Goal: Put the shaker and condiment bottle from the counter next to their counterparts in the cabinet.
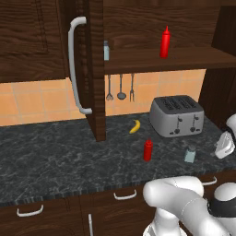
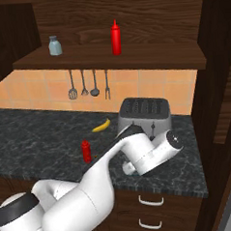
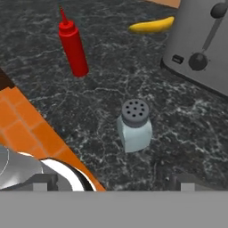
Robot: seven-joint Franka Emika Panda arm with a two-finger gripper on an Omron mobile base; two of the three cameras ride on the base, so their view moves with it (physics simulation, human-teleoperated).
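shaker (image 3: 134,126): upright on the counter (image 1: 55,156), long axis vertical, grey perforated cap up; in front of the toaster (image 1: 177,115) and apart from it; also seen at (image 1: 190,154)
bottle (image 1: 148,150): upright on the counter, nozzle pointing up, long axis vertical; left of the shaker and apart from it; the banana (image 1: 134,126) lies behind it, nearer the wall; in the hand view (image 3: 73,48) it leans across the picture, nozzle toward the top left
gripper (image 3: 111,181): above the counter, looking down on the shaker; only the tips show at the bottom of the hand view, set wide apart, with nothing between them; the shaker stands beyond them, untouched
arm: in the right base view it reaches from the lower left over the counter's front edge, its wrist in front of the toaster
cabinet (image 1: 92,69): door swung open, curved grey handle facing out; on the shelf (image 2: 109,58) a second shaker (image 2: 55,45) at the left and a taller red bottle (image 2: 115,38) near the middle, both upright and well apart
counter: dark marbled stone; toaster at the back right, banana to its left
room: orange tiled wall behind; four utensils (image 2: 89,85) hang under the shelf; dark wood drawers with grey handles below the counter
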